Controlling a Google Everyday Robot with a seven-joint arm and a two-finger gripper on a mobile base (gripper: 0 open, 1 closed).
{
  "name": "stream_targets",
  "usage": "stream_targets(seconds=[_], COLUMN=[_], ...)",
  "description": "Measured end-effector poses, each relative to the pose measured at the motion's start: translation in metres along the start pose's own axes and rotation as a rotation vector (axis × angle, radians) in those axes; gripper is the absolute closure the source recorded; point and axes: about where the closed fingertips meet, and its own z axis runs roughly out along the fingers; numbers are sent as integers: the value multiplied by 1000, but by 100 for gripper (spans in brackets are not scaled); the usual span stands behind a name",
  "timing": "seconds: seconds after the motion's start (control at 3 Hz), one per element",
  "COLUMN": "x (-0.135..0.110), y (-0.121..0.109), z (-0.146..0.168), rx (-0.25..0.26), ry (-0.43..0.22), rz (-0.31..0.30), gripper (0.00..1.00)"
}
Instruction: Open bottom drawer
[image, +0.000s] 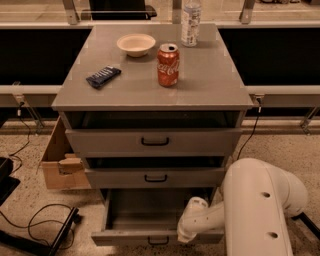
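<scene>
The bottom drawer (145, 212) of the grey cabinet is pulled out, showing a plain grey inside. Its narrow front panel with a small black bar handle (158, 241) sits at the bottom edge of the view. My white arm (255, 210) reaches in from the right. Its wrist end and the gripper (186, 235) are at the drawer's front right corner, by the front panel. The fingers are hidden behind the wrist.
The middle drawer (156, 177) and top drawer (155, 142) are each out a little. On the cabinet top are a red soda can (168, 65), a white bowl (136, 44), a dark snack bar (103, 76) and a bottle (191, 20). A cardboard box (60, 162) and cables lie left.
</scene>
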Motion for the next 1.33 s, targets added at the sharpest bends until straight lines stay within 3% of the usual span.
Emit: stream_targets(seconds=[1.33], x=[23], y=[45], z=[-4], rx=[35], ry=[22], rz=[73], gripper=[100])
